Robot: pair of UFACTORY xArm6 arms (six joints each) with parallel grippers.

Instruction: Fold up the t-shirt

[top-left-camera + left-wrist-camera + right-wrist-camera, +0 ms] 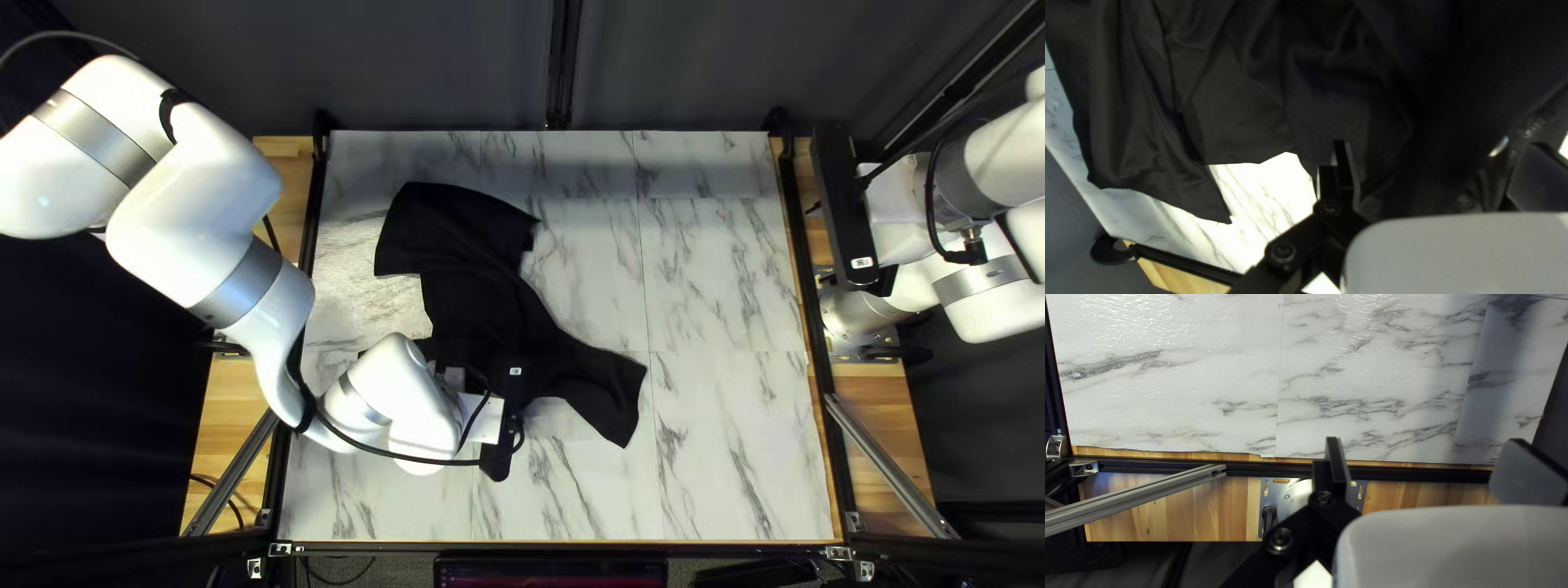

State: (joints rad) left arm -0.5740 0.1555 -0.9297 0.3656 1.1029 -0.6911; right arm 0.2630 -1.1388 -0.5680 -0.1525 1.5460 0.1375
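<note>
Black t-shirt point(468, 272) is lying rumpled, left of centre in the top left view. Left gripper point(1438, 158) is wide open over it; right gripper point(1429, 452) is wide too, off at the right. Spreading-out stage, I'd guess: pinch an edge, pull it flat.

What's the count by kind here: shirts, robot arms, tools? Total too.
Black T-shirt: 1
White robot arms, left arm and right arm: 2
Two-fingered tools, left tool and right tool: 2
Total: 5
</note>
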